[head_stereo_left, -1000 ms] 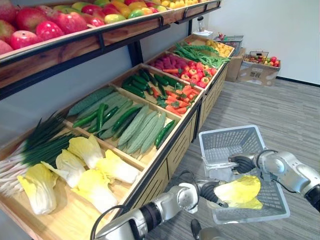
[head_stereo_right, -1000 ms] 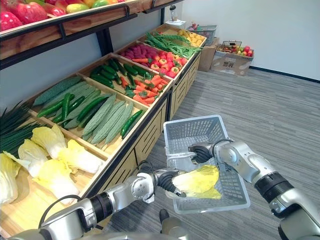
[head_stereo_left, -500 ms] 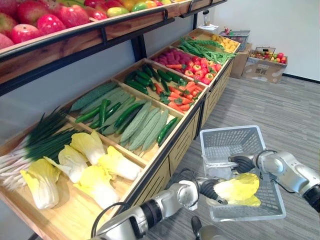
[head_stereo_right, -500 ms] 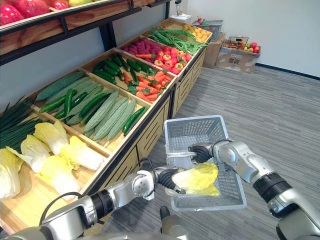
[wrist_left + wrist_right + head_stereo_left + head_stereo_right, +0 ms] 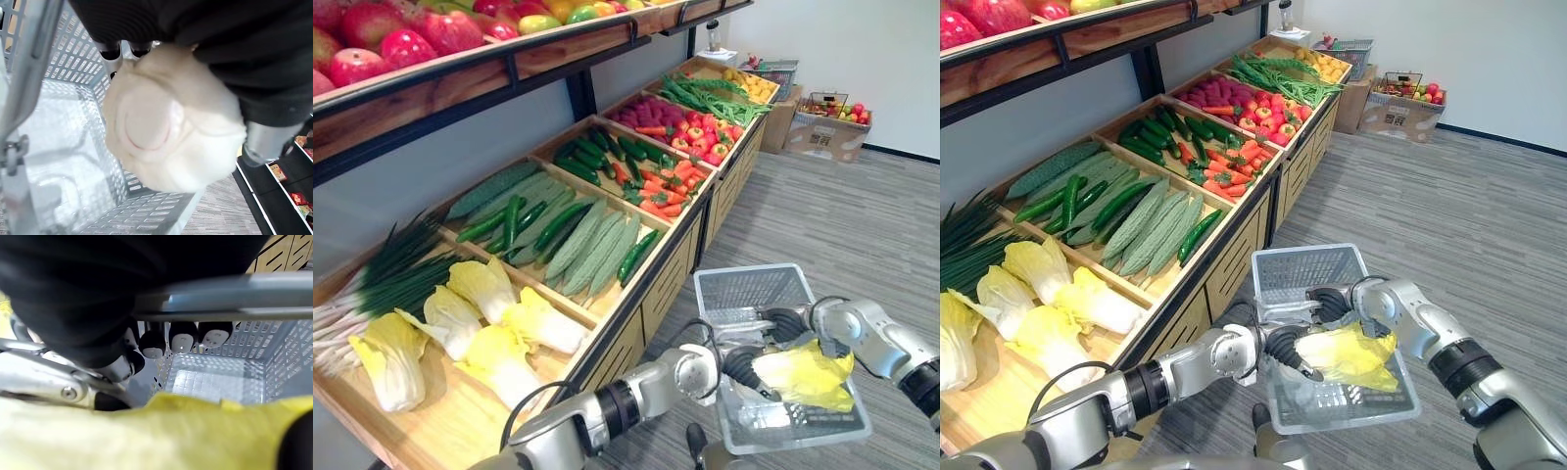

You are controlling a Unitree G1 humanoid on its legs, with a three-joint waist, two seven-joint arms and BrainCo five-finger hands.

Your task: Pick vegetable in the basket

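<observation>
Bright, even indoor light falls from above across the produce stand. The white wall [image 5: 862, 59] at the far end is the brightest area. The upper shelf [image 5: 509, 73] casts a broad, soft shadow on the grey back panel [image 5: 401, 186] beneath it. Close to the left wrist camera, the cabbage [image 5: 166, 122] looks overexposed, almost white, and the floor of the basket [image 5: 63, 161] gleams with glare. The dark cover of the right hand [image 5: 183, 340] reads as flat black.

Basket [image 5: 744, 291] floor partly behind cabbage [image 5: 810, 373]
</observation>
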